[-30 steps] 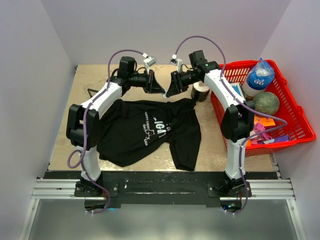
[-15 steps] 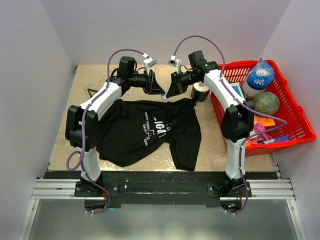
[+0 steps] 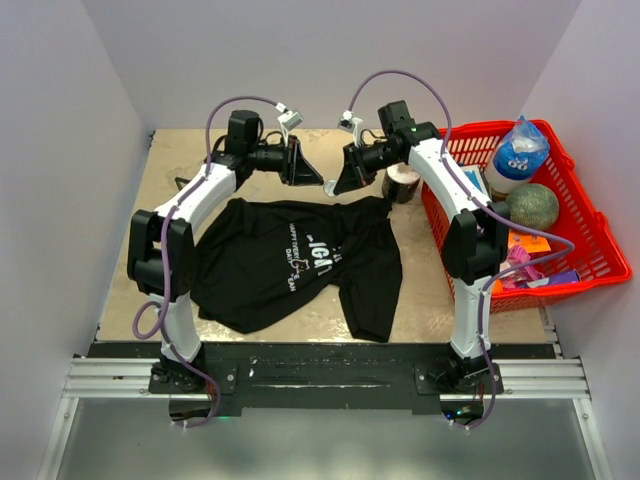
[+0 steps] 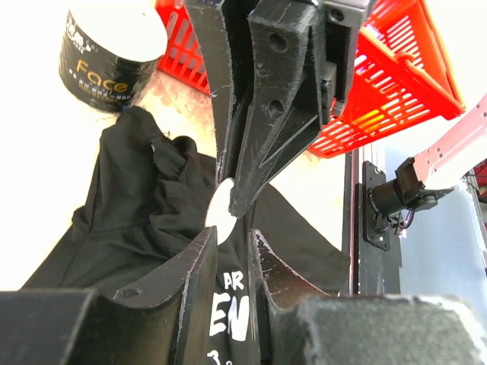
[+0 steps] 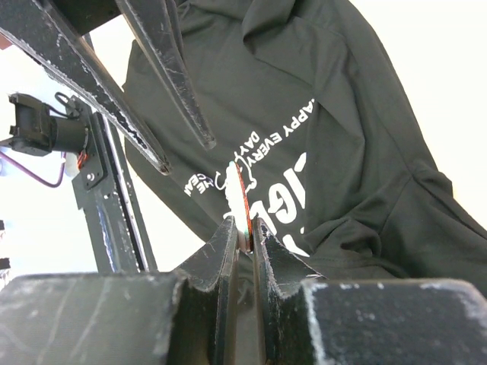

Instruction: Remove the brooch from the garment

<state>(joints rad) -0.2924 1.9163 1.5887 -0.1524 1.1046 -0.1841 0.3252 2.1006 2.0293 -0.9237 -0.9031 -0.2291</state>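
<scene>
Left gripper (image 3: 314,179) has drawn back from the right gripper (image 3: 336,188), its fingers now slightly spread on nothing. The wrist and top views show the brooch (image 4: 219,214), a thin white disc pinched in the right fingertips, above the black T-shirt (image 3: 290,265) on the tan table (image 3: 425,300); the red basket (image 3: 592,252) holds a bottle (image 3: 517,150) and ball (image 3: 532,205)

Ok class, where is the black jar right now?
Top view: the black jar stands at the table's back, right of centre, between the T-shirt and the red basket.

Rumpled black white-lettered T-shirt (image 3: 290,262) on the table (image 3: 432,292); thin white round brooch (image 4: 219,214) between right fingers (image 5: 227,255).
</scene>
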